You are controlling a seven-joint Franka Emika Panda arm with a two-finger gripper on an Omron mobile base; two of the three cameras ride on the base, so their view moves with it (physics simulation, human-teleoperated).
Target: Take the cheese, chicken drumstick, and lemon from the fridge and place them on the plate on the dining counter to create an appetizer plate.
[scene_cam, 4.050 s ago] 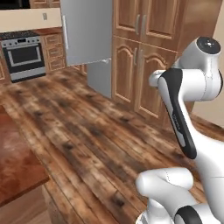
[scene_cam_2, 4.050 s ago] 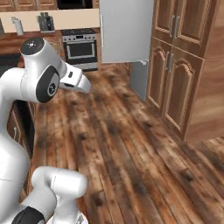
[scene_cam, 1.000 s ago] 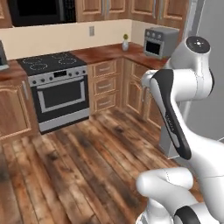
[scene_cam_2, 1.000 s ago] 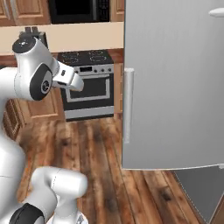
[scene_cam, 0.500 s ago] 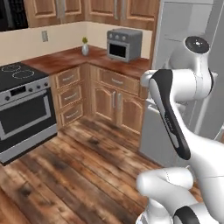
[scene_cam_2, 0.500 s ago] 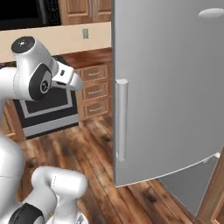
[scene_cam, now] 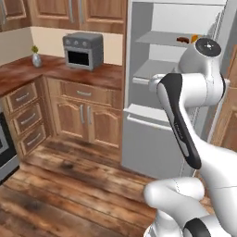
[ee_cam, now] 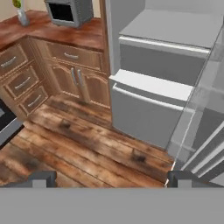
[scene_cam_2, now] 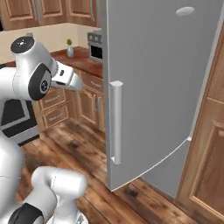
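**Open fridge before the arm, fingers spread and holding nothing**

The fridge (scene_cam: 157, 134) fills the centre and right of the left base view, its door swung open. In the right base view the door (scene_cam_2: 153, 87) stands as a broad grey slab from 12 to 4 o'clock, with a vertical white handle (scene_cam_2: 116, 122) at its left edge. Inside, flat grey shelves (scene_cam: 171, 39) step downward, and in the hand view a white-fronted drawer ledge (ee_cam: 151, 85) lies just right of centre.

The arm (scene_cam: 185, 111) rises at 4 o'clock in the left base view and at 8 o'clock in the right base view, its upper link standing in front of the fridge interior.

A wooden counter (scene_cam: 69, 74) with drawers and cabinet doors runs along the wall, touching the fridge's left side. On it sit a grey toaster oven (scene_cam: 83, 50) at 11 o'clock and, well apart toward 10 o'clock, a small vase (scene_cam: 36, 58).

On the top shelf, at 1 o'clock in the left base view, lie a dark reddish-brown drumstick (scene_cam: 183, 40) and, just beside it to the right, an orange piece of cheese (scene_cam: 195, 38), partly hidden by the arm.

The fingers (ee_cam: 111, 178) show as two dark tips at the bottom of the hand view, set wide apart, over the plank floor (ee_cam: 87, 144).
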